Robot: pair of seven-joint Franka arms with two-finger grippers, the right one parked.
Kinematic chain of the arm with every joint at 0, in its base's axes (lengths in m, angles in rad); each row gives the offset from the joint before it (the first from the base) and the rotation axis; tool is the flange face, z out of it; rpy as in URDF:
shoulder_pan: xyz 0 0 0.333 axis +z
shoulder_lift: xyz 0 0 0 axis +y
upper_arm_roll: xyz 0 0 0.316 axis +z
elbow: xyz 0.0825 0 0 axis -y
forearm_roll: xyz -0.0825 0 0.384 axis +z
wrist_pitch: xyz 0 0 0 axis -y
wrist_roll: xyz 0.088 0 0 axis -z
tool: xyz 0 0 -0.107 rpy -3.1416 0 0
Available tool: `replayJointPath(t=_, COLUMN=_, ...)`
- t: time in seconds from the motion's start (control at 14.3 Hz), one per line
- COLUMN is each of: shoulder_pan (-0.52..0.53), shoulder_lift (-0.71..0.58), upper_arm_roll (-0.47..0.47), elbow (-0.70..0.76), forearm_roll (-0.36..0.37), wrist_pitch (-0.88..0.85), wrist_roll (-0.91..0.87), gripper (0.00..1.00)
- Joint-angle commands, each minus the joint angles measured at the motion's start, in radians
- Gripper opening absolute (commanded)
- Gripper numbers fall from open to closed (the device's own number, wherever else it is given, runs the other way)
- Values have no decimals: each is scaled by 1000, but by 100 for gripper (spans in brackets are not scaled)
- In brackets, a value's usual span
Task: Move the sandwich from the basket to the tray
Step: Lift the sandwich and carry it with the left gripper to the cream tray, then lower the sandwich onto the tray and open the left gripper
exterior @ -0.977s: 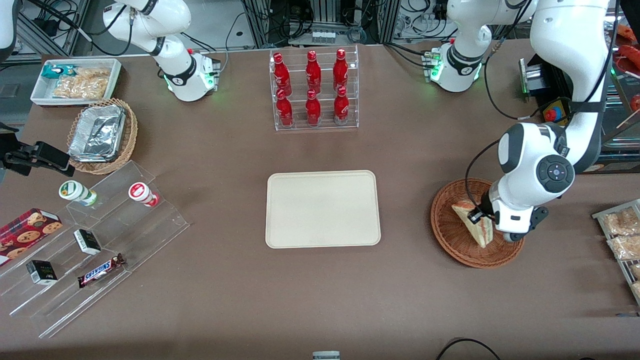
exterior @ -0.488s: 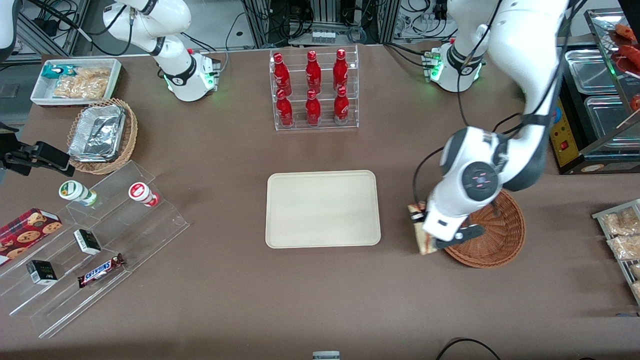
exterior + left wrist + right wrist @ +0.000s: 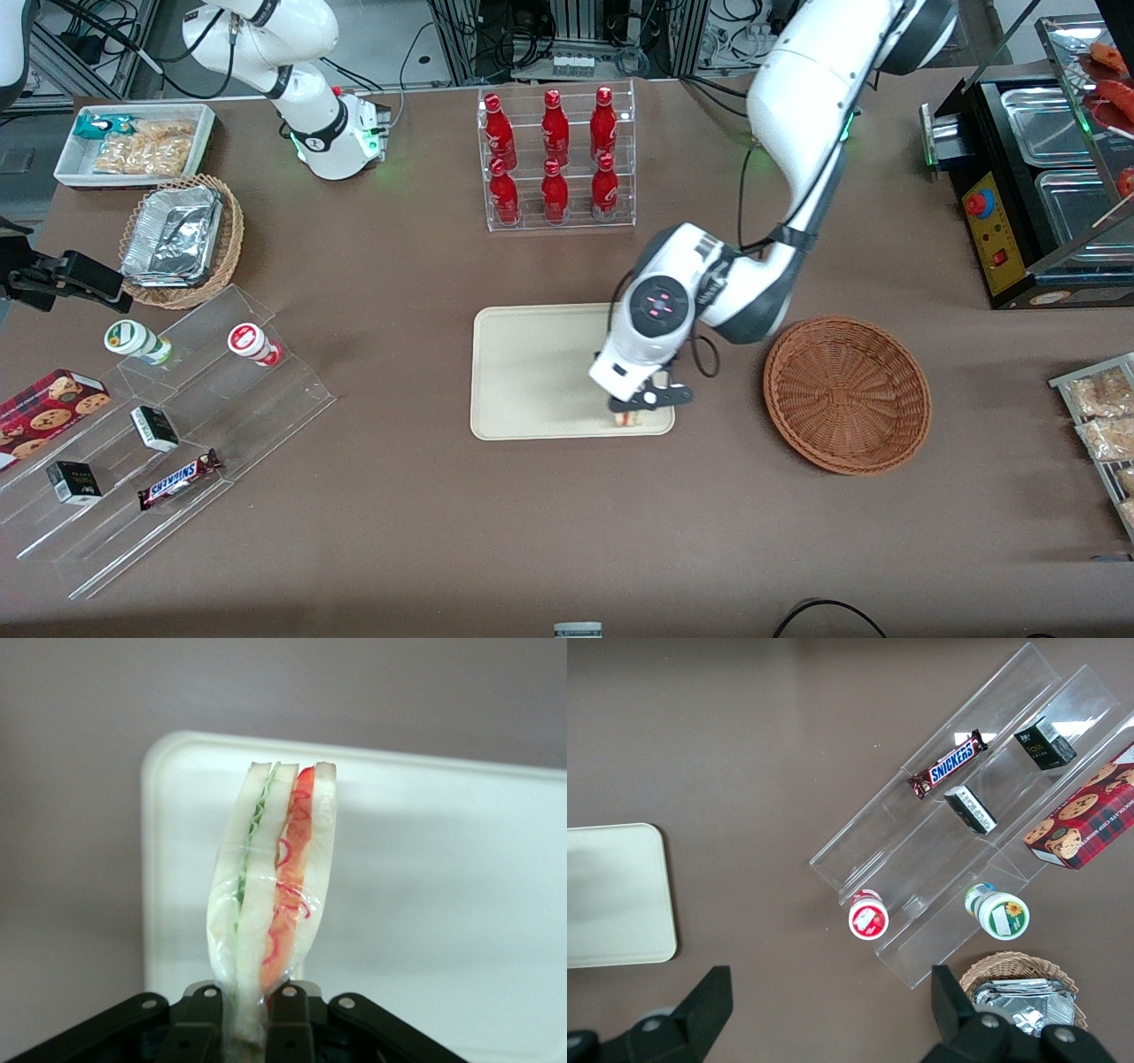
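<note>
Now over tray (image 3: 532, 372), end effector (image 3: 633, 409), sandwich (image 3: 275, 895), apparently gripped.

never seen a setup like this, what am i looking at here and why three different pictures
These are two white robot arms bolted to a brown table; only one is working. The wide picture looks at the table from the front. The close-up comes from a camera on the working arm's wrist, and the third from the idle arm's wrist, looking down at a clear stepped stand of snacks.

The working arm's pincer is shut on a sandwich, a wedge of white bread with green and red filling, wrapped in clear film. It hangs over the cream tray, near the edge closest to the front camera. The round brown basket beside the tray has nothing in it.

Also on the table: a rack of red bottles, a foil container in a lighter basket, and a bin of snack packets.
</note>
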Motion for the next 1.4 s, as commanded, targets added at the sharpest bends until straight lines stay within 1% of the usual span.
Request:
replayJointPath(t=0.0, shoulder_pan=-70, shoulder_lift=41, upper_arm_roll=18, elbow=56, forearm_roll=-7, wrist_pitch=-28, wrist_roll=-59, gripper=8)
replayJointPath(t=0.21, shoulder_pan=-114, shoulder_lift=74, upper_arm_roll=18, elbow=54, forearm_roll=-1, wrist_pitch=44, wrist_roll=-81, gripper=8)
replayJointPath(t=0.35, shoulder_pan=-114, shoulder_lift=96, upper_arm_roll=18, elbow=54, forearm_roll=-1, wrist_pitch=67, wrist_roll=-114, gripper=9)
replayJointPath(t=0.42, shoulder_pan=-116, shoulder_lift=99, upper_arm_roll=18, elbow=51, forearm_roll=-1, wrist_pitch=87, wrist_roll=-127, gripper=10)
replayJointPath(t=0.49, shoulder_pan=-116, shoulder_lift=104, upper_arm_roll=18, elbow=51, forearm_roll=-2, wrist_pitch=96, wrist_roll=-133, gripper=14)
replayJointPath(t=0.56, shoulder_pan=-114, shoulder_lift=104, upper_arm_roll=18, elbow=51, forearm_roll=-5, wrist_pitch=97, wrist_roll=-134, gripper=25)
replayJointPath(t=0.63, shoulder_pan=-110, shoulder_lift=99, upper_arm_roll=18, elbow=54, forearm_roll=-4, wrist_pitch=96, wrist_roll=-127, gripper=56)
replayJointPath(t=0.7, shoulder_pan=-102, shoulder_lift=91, upper_arm_roll=19, elbow=56, forearm_roll=-7, wrist_pitch=91, wrist_roll=-122, gripper=100)
replayJointPath(t=0.98, shoulder_pan=-101, shoulder_lift=-8, upper_arm_roll=27, elbow=45, forearm_roll=10, wrist_pitch=61, wrist_roll=-125, gripper=100)
replayJointPath(t=1.12, shoulder_pan=-75, shoulder_lift=-72, upper_arm_roll=48, elbow=41, forearm_roll=4, wrist_pitch=-19, wrist_roll=-124, gripper=100)
replayJointPath(t=1.19, shoulder_pan=-49, shoulder_lift=-96, upper_arm_roll=51, elbow=39, forearm_roll=-2, wrist_pitch=-50, wrist_roll=-139, gripper=100)
replayJointPath(t=1.33, shoulder_pan=5, shoulder_lift=-122, upper_arm_roll=53, elbow=36, forearm_roll=1, wrist_pitch=-166, wrist_roll=-141, gripper=100)
